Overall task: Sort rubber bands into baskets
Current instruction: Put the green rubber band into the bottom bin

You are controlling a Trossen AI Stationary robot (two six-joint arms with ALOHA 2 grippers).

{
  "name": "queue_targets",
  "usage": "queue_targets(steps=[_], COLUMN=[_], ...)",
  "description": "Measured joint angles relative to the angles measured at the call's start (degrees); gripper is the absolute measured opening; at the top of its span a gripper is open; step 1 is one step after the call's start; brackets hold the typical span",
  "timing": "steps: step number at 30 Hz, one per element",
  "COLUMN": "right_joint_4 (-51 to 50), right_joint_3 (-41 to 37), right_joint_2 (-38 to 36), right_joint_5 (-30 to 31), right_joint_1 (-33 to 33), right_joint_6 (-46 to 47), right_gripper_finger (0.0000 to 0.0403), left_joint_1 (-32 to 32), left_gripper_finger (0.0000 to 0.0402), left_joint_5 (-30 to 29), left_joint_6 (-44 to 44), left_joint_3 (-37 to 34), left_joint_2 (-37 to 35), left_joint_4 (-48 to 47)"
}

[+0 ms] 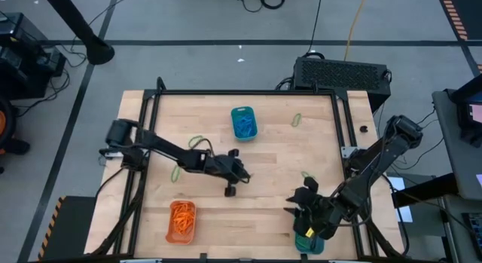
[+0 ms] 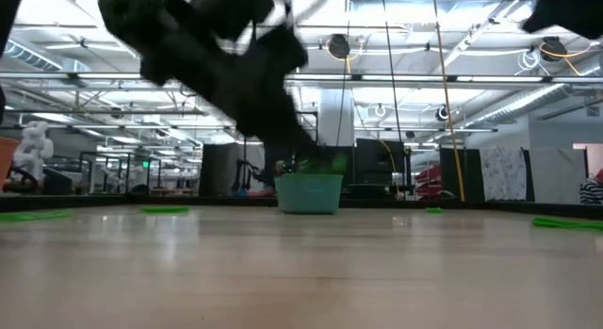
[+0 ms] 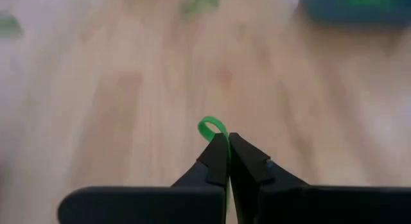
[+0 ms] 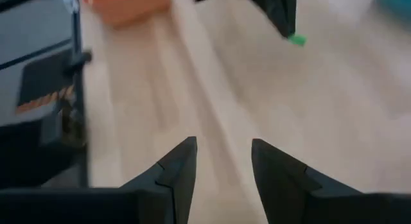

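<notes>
My left gripper [image 1: 239, 171] is over the middle of the table, shut on a green rubber band [image 3: 212, 126]. My right gripper [image 4: 221, 163] stands open near the table's front right with nothing between its fingers, just above a teal basket [image 1: 309, 244] holding green bands. A blue basket [image 1: 243, 122] with blue bands sits at the far middle. An orange basket [image 1: 181, 221] with orange bands sits at the near left. Loose green bands lie flat on the wood [image 1: 196, 141], [image 1: 176, 172], [image 1: 297, 120], [image 1: 306, 175]. My left gripper pinches the green rubber band between its two fingertips. A small loop of the band [image 3: 213, 125] sticks out beyond the tips, and a strand runs back between the fingers. The fingers slant down from the table's left. The band [image 4: 297, 39] looks clear of the wood.
A black frame [image 1: 248, 92] runs along the table's edges. The small dark piece [image 1: 230, 191] at the near side of my left gripper is part of the gripper itself. Bare wood [image 1: 263, 218] stretches between the orange basket and my right gripper.
</notes>
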Motion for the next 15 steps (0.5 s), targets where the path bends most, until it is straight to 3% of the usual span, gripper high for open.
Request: queue_targets(steps=[2, 7, 11, 15], right_joint_4=[2.08, 12.17, 22.08, 31.74], right_joint_3=[0.00, 0.00, 0.00, 0.00], right_joint_2=[0.80, 3.84, 5.93, 7.47], right_joint_5=[4.00, 11.13, 12.63, 12.28], right_joint_1=[-0.19, -1.67, -4.34, -7.27], right_joint_6=[-4.34, -21.01, -34.88, -45.37], right_gripper_finger=[0.0141, 0.0141, 0.0141, 0.0141], left_joint_1=[-0.15, -1.34, -1.94, -2.90], left_gripper_finger=[0.0004, 0.0003, 0.0002, 0.0001], left_joint_5=[1.06, 10.84, 17.25, 18.11], left_joint_6=[0.02, -0.02, -0.41, -0.42], left_joint_3=[0.09, 0.09, 0.09, 0.09], left_joint_2=[-3.55, -10.10, -12.06, -12.19], left_joint_4=[0.32, 3.48, 4.56, 4.70])
